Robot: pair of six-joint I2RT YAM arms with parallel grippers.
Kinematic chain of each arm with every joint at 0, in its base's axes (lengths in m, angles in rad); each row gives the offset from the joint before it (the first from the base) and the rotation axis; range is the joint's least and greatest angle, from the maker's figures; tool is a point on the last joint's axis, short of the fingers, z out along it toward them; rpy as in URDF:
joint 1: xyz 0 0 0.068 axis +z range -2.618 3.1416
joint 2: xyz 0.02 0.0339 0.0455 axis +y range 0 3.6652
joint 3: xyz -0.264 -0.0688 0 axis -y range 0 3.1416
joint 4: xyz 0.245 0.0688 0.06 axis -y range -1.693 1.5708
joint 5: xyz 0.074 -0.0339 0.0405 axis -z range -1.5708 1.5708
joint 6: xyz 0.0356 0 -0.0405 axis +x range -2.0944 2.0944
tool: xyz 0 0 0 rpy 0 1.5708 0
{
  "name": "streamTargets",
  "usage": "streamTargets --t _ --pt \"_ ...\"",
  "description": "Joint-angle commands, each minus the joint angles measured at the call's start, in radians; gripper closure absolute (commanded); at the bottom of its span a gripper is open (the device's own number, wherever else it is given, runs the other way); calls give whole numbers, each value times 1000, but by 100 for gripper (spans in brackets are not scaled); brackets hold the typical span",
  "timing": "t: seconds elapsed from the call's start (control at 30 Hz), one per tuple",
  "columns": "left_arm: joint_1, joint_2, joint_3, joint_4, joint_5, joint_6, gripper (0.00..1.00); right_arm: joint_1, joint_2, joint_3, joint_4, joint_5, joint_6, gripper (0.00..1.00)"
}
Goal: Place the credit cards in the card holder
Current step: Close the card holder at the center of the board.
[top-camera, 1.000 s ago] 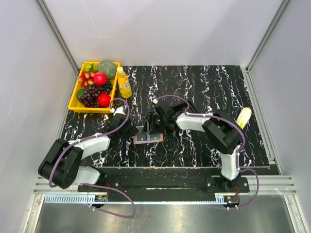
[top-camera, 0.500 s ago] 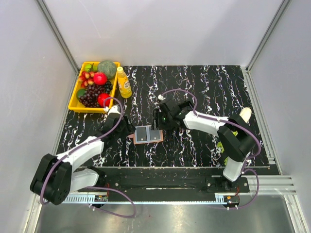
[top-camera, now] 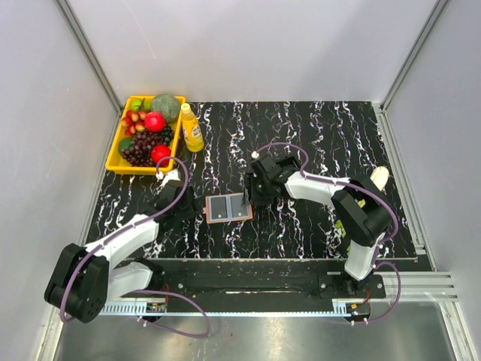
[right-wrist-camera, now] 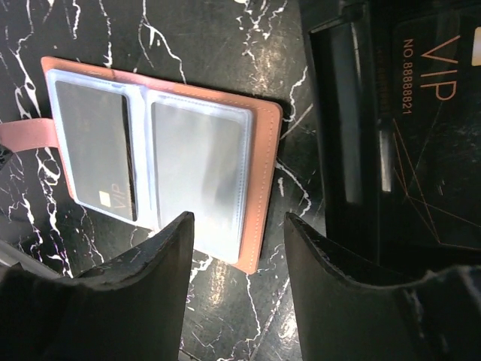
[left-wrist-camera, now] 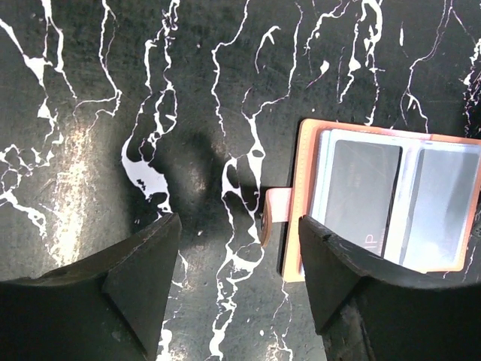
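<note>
Card holder (top-camera: pixel 228 207) is lying open at the centre of the table (top-camera: pixel 316 135), dark credit card (left-wrist-camera: pixel 361 192) sitting in its left sleeve, left gripper (left-wrist-camera: pixel 237 278) and right gripper (right-wrist-camera: pixel 237 248) flanking it, jaws spread, empty.

Table (top-camera: pixel 316 128): black, white veining. Holder (right-wrist-camera: pixel 261 180): salmon-brown, clear sleeves. Cards (right-wrist-camera: pixel 94 139): dark grey. VIP card (right-wrist-camera: pixel 440 143): black, gold lettering. Tray (top-camera: pixel 131 170): yellow.
</note>
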Motion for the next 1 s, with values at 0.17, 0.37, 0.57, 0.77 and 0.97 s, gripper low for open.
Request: streamTargets --t 0.17,0.37,0.57,0.77,0.97 --pt "14 -17 -41 83 52 16 32 -12 64 -8 51 -78 27 46" --pt "13 35 -53 163 128 -5 55 -15 70 -25 103 -104 61 51" --pt "13 41 -65 181 135 -13 74 -17 14 -32 135 -91 57 65" --pt "13 29 -74 181 145 -7 93 -17 -26 -29 183 -132 58 81" --pt "13 20 -76 210 165 -2 100 -17 -48 -32 294 -210 63 89"
